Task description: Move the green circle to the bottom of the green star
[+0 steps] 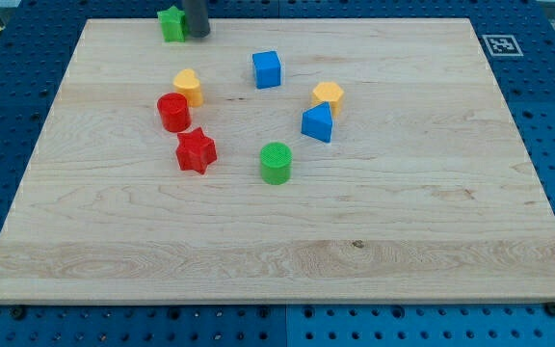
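Observation:
The green circle (276, 162), a short green cylinder, stands near the middle of the wooden board (403, 231). The green star (171, 23) sits at the board's top edge, toward the view's left. My rod comes down at the view's top, and my tip (197, 35) rests just to the right of the green star, touching or almost touching it. The tip is far from the green circle, up and to the left of it.
A yellow heart-like block (189, 87), a red cylinder (173, 112) and a red star (196, 151) stand left of centre. A blue cube (267, 68), a yellow hexagon block (328, 95) and a blue triangular block (318, 122) stand right of them.

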`<state>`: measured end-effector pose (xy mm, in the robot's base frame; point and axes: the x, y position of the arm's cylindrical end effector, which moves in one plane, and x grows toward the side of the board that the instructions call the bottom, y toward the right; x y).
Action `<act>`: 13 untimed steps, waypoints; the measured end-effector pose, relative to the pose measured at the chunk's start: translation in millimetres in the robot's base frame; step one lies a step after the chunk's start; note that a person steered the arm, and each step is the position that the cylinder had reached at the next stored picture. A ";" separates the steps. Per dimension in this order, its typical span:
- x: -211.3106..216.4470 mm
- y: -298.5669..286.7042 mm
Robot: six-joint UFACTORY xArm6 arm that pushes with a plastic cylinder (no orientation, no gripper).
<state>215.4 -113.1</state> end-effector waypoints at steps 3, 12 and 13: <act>-23.3 -59.1; 290.7 134.2; 275.7 97.1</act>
<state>491.1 -15.9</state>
